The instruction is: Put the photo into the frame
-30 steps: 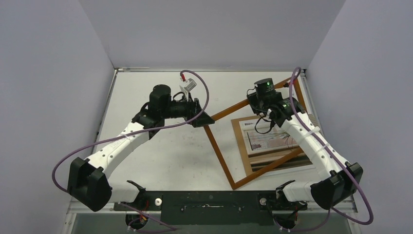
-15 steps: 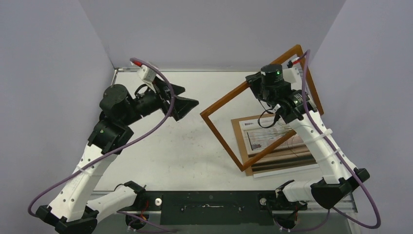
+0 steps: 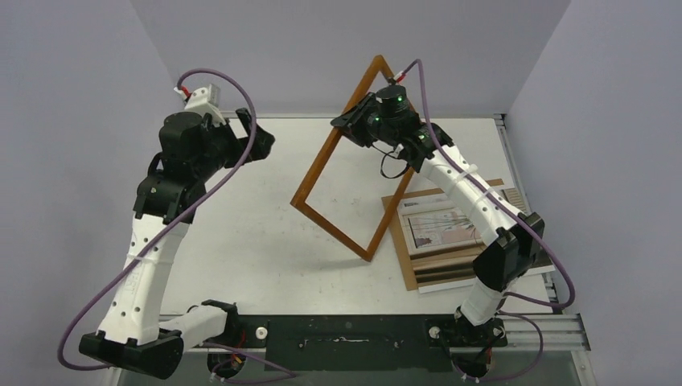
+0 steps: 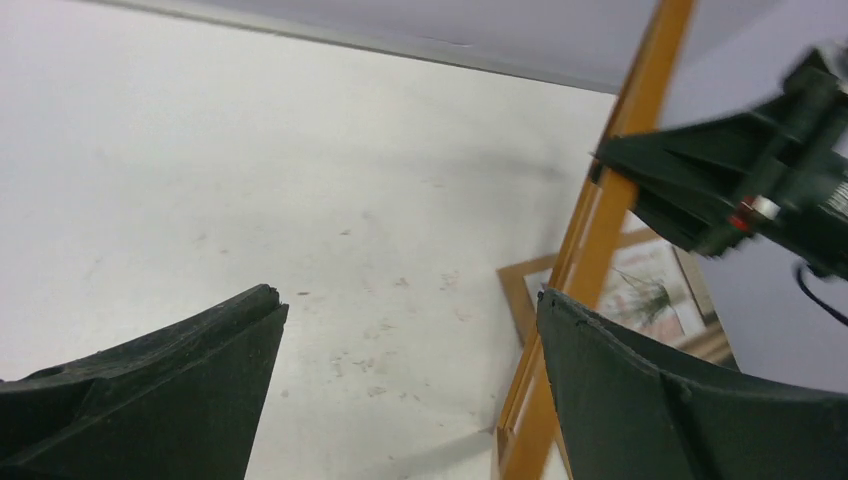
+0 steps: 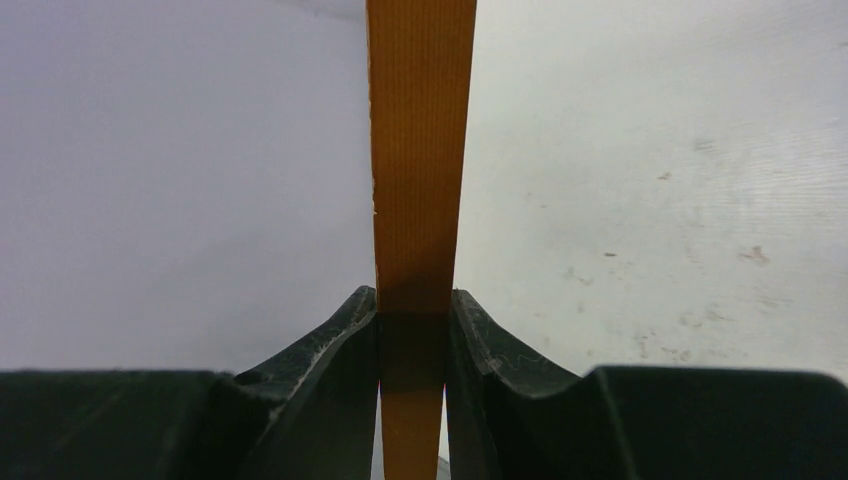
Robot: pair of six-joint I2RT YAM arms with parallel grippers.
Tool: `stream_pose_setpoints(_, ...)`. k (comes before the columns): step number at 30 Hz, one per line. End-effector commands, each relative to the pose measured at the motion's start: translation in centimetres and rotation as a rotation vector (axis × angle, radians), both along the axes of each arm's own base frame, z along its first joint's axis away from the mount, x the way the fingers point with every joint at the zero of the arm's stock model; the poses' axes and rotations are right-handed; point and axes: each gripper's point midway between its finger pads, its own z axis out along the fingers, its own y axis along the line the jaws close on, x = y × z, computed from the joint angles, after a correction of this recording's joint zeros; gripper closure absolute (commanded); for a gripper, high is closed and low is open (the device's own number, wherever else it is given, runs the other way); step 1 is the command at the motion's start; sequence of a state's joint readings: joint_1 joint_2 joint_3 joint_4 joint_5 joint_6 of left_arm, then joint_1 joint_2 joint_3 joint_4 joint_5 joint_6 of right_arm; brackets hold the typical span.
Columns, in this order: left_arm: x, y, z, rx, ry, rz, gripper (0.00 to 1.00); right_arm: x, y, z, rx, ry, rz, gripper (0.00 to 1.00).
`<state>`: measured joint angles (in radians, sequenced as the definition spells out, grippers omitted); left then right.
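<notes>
While your right gripper (image 5: 412, 310) clamps one rail of the frame (image 3: 331, 231), tilted steeply up over the worktop (image 3: 241, 249), your left gripper (image 4: 408, 300) hangs wide apart. Ease the frame down flat, likely best while turning it, clear of the photo (image 3: 436, 227) lying just right of it.

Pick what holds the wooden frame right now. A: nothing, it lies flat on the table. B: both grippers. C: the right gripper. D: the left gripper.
C: the right gripper is clamped on a rail of the tilted-up frame, while the left gripper stands open, apart from it.
</notes>
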<state>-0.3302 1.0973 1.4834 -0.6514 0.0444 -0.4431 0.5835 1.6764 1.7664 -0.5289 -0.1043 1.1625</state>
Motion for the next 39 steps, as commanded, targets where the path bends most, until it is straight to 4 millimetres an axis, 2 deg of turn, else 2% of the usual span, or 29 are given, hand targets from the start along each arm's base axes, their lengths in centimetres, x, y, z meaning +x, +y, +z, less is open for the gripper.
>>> stream_pose_setpoints(1,1.9,5.0,-2.7,-0.081,0.146,0.137,0.03,-1.1,5.4,8.8,0.246,-0.223,0.219,1.0)
stream_pose_setpoints(4,3.3,5.3,-5.3,-0.081,0.211,0.135,0.04,-1.7,8.4,10.9,0.382,-0.273,0.343,1.0)
stream_pose_setpoints(7,4.5,5.4,-8.2,-0.103,0.283,0.137,0.05,-2.3,10.5,12.9,0.505,-0.298,0.441,1.0)
stream_pose_setpoints(10,5.4,5.9,-10.3,-0.149,0.342,0.144,0.08,-2.1,12.0,13.1,0.575,-0.28,0.491,1.0)
stream_pose_setpoints(12,6.2,7.7,-11.2,-0.167,0.363,0.185,0.1,-1.9,13.0,13.1,0.651,-0.253,0.516,1.0)
stream_pose_setpoints(17,7.1,9.8,-13.1,-0.149,0.402,0.247,0.11,-1.6,15.3,12.7,0.809,-0.199,0.598,1.0)
stream_pose_setpoints(22,8.3,10.9,-15.9,-0.148,0.447,0.267,0.11,-1.6,16.9,10.9,0.817,-0.142,0.659,1.0)
stream_pose_setpoints(26,9.3,11.5,-19.5,-0.158,0.505,0.275,0.11,-1.4,17.4,7.7,0.76,-0.104,0.686,0.99)
stream_pose_setpoints(29,10.3,11.1,-21.6,-0.175,0.537,0.244,0.12,-1.5,17.3,5.4,0.731,-0.071,0.709,0.99)
stream_pose_setpoints(34,11.6,10.3,-24.5,-0.195,0.577,0.19,0.12,-1.7,15.8,2.3,0.626,-0.042,0.701,0.88)
stream_pose_setpoints(39,12.3,9.1,-28.0,-0.158,0.638,0.152,0.12,-1.3,12.5,-2.0,0.446,-0.001,0.654,0.78)
